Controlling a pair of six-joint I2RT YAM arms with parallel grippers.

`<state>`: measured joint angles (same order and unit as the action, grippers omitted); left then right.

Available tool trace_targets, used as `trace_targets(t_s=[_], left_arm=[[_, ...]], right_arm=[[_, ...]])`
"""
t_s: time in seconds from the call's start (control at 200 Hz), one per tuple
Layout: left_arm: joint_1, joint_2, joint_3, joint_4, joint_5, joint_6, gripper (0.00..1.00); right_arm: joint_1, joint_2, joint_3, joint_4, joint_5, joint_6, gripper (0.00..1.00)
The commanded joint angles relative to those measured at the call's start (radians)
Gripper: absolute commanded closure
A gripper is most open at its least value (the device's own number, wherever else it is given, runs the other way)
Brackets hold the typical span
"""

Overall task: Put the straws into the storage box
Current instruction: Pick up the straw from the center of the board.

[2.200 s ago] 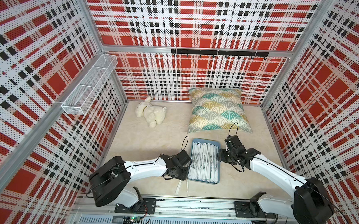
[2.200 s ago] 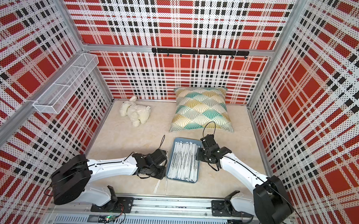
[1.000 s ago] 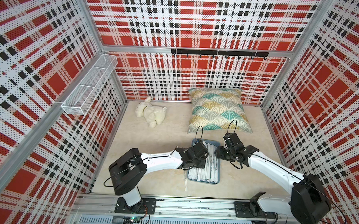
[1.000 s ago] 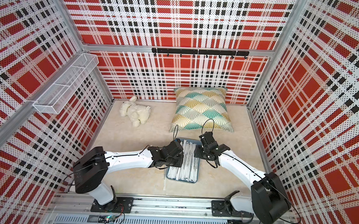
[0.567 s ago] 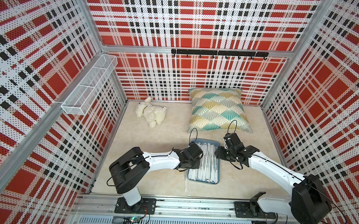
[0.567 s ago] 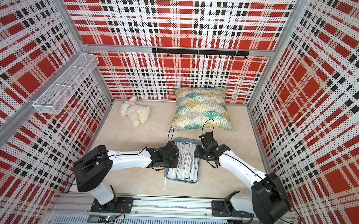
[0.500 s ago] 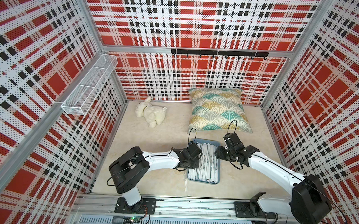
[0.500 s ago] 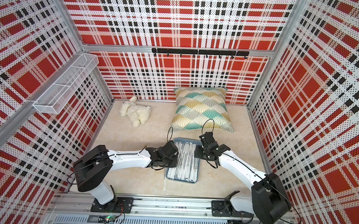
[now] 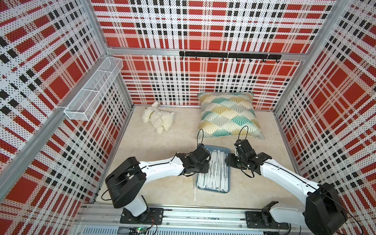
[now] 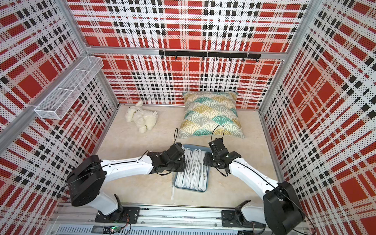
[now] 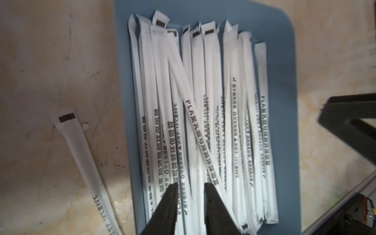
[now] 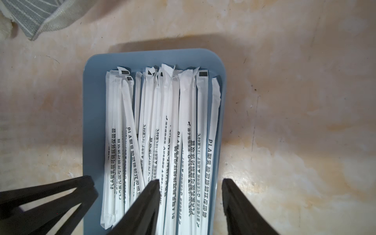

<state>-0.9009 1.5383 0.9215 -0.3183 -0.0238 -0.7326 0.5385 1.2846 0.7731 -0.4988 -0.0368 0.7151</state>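
Beige marbled tabletop (image 9: 159, 147) as I see it from above, slate-blue storage box (image 9: 212, 190) flat near the front, one wrapped straw (image 9: 194, 188) loose just beside it, left-arm side, patterned pillow (image 9: 228, 115) and white plush dog (image 9: 158, 119) at the back.

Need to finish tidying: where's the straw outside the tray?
In both top views the loose straw lies on the table left of the storage box, by its near corner.

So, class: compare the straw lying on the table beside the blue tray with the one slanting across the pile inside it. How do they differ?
Place: the loose straw lies outside the storage box; the slanting straw lies inside it. Support: the loose straw rests on bare table; the slanting straw rests on other straws. Both wear white paper wrappers with dark print.
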Motion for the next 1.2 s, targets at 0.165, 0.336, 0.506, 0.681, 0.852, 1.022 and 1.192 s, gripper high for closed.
trace_targets(t_s=[0.165, 0.336, 0.506, 0.681, 0.852, 1.022, 1.192], left_arm=[[0.152, -0.204, -0.154, -0.135, -0.039, 0.069, 0.63], [0.145, -0.187, -0.210, -0.141, -0.049, 0.046, 0.61], [0.117, -0.118, -0.189, -0.074, -0.041, 0.044, 0.59], [0.078, -0.038, -0.162, -0.052, -0.052, 0.050, 0.57], [0.063, 0.019, -0.148, -0.037, -0.071, 0.053, 0.58], [0.071, 0.042, -0.169, -0.085, -0.119, 0.055, 0.75], [0.086, 0.000, -0.125, -0.164, -0.174, 0.088, 0.92]], right_arm=[[0.006, -0.031, -0.012, 0.003, 0.014, -0.003, 0.44], [0.007, -0.007, -0.010, 0.024, 0.001, -0.002, 0.44], [0.011, -0.001, 0.001, 0.017, 0.007, -0.005, 0.44], [0.011, -0.014, -0.014, 0.009, 0.022, -0.006, 0.44], [0.011, -0.008, -0.017, 0.022, 0.014, -0.003, 0.44], [0.011, -0.014, -0.014, 0.012, 0.023, -0.011, 0.44], [0.012, -0.006, -0.012, 0.021, 0.017, -0.010, 0.44]])
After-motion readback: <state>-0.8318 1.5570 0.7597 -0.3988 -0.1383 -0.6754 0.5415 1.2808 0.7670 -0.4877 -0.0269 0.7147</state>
